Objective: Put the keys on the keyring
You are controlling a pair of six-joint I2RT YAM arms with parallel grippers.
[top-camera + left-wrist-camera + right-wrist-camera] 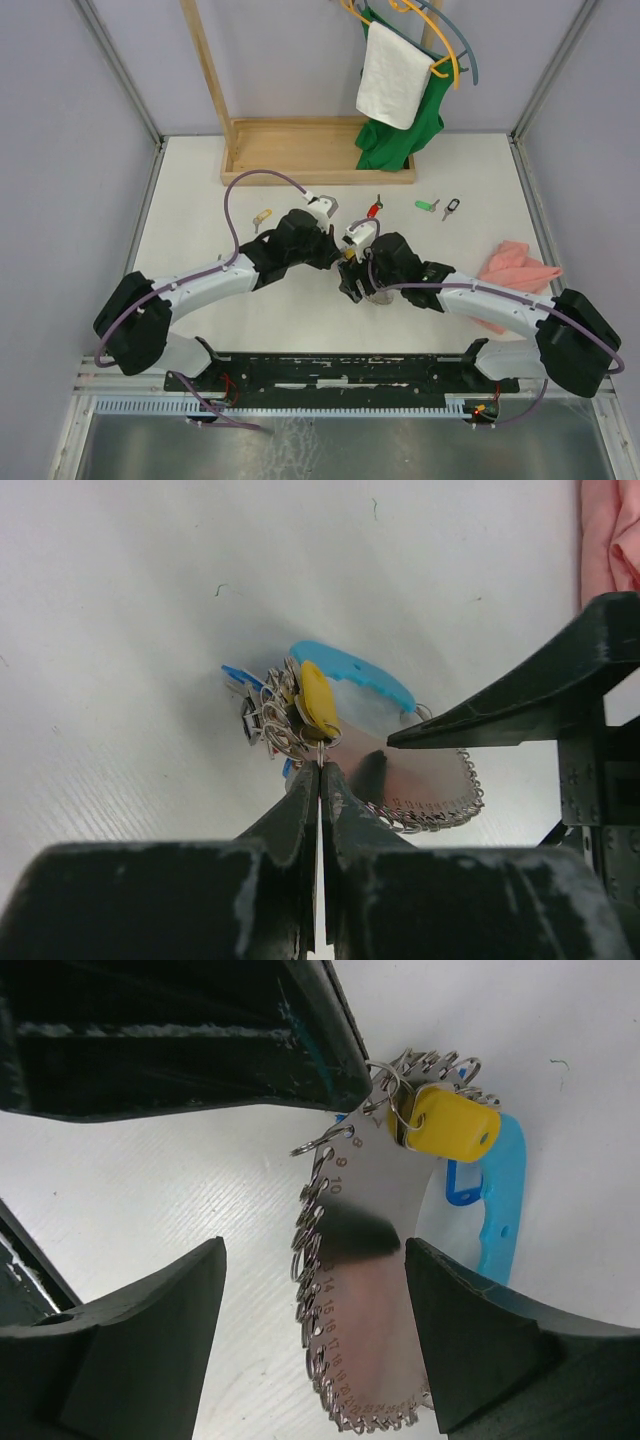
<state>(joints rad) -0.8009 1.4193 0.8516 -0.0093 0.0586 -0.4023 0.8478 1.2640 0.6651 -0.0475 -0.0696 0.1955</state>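
1. Across the top view, the white table [300, 320] carries everything. A wooden rack [290, 150] stands at the far edge with a green cloth [395, 140] and a white towel [392, 75] on hangers, well apart from the work.
2. Both arms reach in and meet mid-table, nose to nose. My reading is that one steadies while the other threads.
3. A pink cloth [515, 268] lies beside the right forearm, idle.
4. The keyring [365, 1300] is a flat numbered metal plate edged with small wire rings, with a light-blue handle. It hangs in the air between the two claws.
5. The right claw [312, 1260] has its fingers wide apart, straddling the plate. One finger is at the plate's edge and the other is apart from it. It grips nothing I can see and is probably bracing the plate.
6. The left claw [320, 770] is fully closed, nipping the small wire ring of the held yellow key [318, 702] at the plate's edge. Held by the ring, the tag hangs clear.
7. Four loose keys lie on the far table: yellow [262, 216], red [377, 207], green [427, 205] and black [452, 208].
8. Unclear points:
   - The arms hide the keyring from above.
   - I cannot tell whether the pinched ring is already linked to the plate.
   - The blue tags behind it are a tangle.
   - The frame cuts off the plate's lower end.
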